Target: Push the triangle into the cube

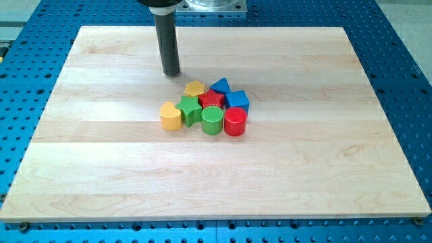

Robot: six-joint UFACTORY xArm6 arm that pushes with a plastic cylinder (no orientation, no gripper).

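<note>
The blocks sit in a tight cluster near the board's middle. A blue triangle [220, 86] lies at the cluster's top right, touching a blue cube [237, 101] just below and to its right. My tip [171, 73] rests on the board up and to the left of the cluster, a short gap from a yellow block [195, 88] and farther from the triangle.
Other blocks in the cluster: a red block [210, 99] in the middle, a green star [190, 109], a yellow heart-like block [171, 116], a green cylinder [212, 120], a red cylinder [235, 122]. The wooden board [101, 175] lies on a blue perforated table [405, 40].
</note>
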